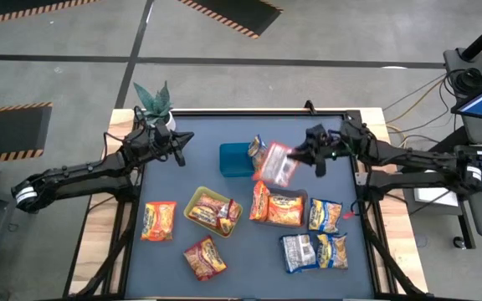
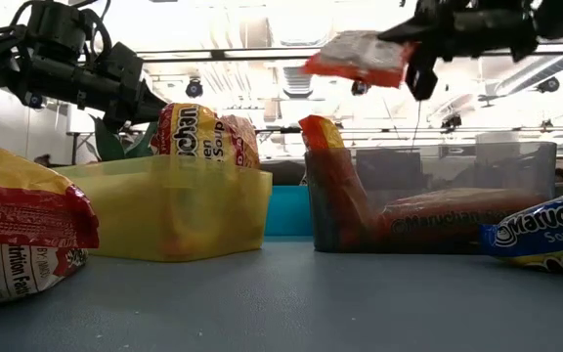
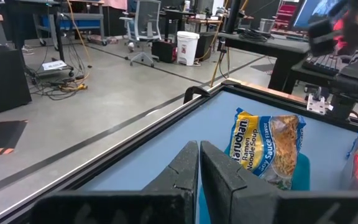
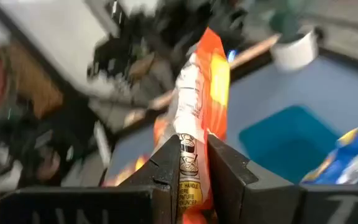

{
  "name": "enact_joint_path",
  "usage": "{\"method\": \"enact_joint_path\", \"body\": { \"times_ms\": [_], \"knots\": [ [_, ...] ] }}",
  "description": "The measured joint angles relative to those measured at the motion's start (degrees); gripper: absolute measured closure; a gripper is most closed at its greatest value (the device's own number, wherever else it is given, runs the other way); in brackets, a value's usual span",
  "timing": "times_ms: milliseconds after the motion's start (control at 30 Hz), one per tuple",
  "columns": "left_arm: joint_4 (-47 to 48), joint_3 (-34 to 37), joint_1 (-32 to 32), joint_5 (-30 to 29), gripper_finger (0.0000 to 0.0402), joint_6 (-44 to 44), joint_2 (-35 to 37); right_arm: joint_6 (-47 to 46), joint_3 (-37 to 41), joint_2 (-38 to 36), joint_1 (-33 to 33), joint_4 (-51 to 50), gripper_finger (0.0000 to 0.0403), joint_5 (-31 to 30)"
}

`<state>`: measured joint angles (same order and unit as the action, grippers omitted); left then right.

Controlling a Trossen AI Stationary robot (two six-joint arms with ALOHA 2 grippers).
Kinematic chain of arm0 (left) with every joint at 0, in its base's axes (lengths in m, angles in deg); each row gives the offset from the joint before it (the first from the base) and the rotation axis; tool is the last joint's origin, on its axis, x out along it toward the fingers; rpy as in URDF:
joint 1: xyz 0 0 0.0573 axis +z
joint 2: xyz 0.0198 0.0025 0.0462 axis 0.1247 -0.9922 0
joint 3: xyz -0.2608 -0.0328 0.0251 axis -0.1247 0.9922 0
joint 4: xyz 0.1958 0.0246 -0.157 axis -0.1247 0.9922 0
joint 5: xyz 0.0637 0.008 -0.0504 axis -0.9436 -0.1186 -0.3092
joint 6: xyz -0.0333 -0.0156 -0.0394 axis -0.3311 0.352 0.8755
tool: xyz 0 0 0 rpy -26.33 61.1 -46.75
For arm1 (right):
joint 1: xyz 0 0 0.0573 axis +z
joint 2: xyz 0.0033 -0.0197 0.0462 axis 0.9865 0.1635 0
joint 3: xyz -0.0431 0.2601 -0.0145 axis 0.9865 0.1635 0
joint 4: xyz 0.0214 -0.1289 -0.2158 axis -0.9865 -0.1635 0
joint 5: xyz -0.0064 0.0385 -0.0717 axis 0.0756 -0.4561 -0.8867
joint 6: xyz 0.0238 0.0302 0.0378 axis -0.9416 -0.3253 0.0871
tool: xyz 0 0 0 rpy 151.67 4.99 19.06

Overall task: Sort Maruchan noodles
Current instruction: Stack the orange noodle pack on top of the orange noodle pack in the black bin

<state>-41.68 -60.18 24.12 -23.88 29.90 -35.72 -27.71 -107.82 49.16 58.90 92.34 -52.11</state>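
Observation:
My right gripper [image 1: 315,159] is shut on a red-orange Maruchan noodles packet [image 1: 276,164] and holds it high over the table's middle, beside the blue tray [image 1: 234,160]. A blue-and-yellow packet [image 3: 267,148] stands in that blue tray. Orange packets lie in the yellow-green tray [image 1: 197,199], and red-orange ones in the dark tray [image 2: 428,196]. Loose orange packets [image 1: 159,221] lie at the near left, blue-and-yellow ones [image 1: 325,216] at the near right. My left gripper [image 1: 178,147] hovers shut and holding nothing at the far left. My right gripper pinches the packet's end seam [image 4: 191,146] between its two fingers. The fingers lie about level and come from the table's right side. The packet sticks out past the fingertips toward the left, edge-on in the wrist view, lifted clear of the table and trays [image 2: 355,54].
A small potted plant [image 1: 153,102] stands at the table's far left corner, close to my left arm. Bare dark table surface [image 1: 182,176] lies between the left gripper and the trays. Desks, chairs and cables fill the room beyond the far edge.

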Motion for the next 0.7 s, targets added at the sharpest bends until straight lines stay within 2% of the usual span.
{"method": "enact_joint_path", "body": {
  "times_ms": [100,233,300,367,500,700],
  "knots": [
    [-0.02,-0.02,-0.02,0.0,0.0402,0.55,0.0,3.65,-4.23,-0.12,5.83,-10.86,0.0345,-3.07],
    [-0.02,0.0,-0.01,0.0,0.0402,0.56,-0.01,3.85,-8.64,0.74,13.01,-26.5,0.0345,-15.04],
    [-0.02,0.0,-0.02,0.0,0.0402,0.57,0.0,2.75,-9.15,1.8,16.2,-30.59,0.0345,-21.2],
    [-0.02,0.0,0.0,-0.02,0.0402,0.57,0.0,0.53,-8.99,3.2,18.58,-31.56,0.0345,-24.23],
    [-0.17,0.0,-0.01,0.0,0.0402,0.57,-0.01,-1.29,-8.83,6.74,21.6,-31.17,0.0345,-25.49],
    [-0.48,0.0,-0.02,0.0,0.0402,0.76,-0.02,-1.93,-8.91,10.58,22.25,-29.26,0.0345,-24.52]
  ]
}}
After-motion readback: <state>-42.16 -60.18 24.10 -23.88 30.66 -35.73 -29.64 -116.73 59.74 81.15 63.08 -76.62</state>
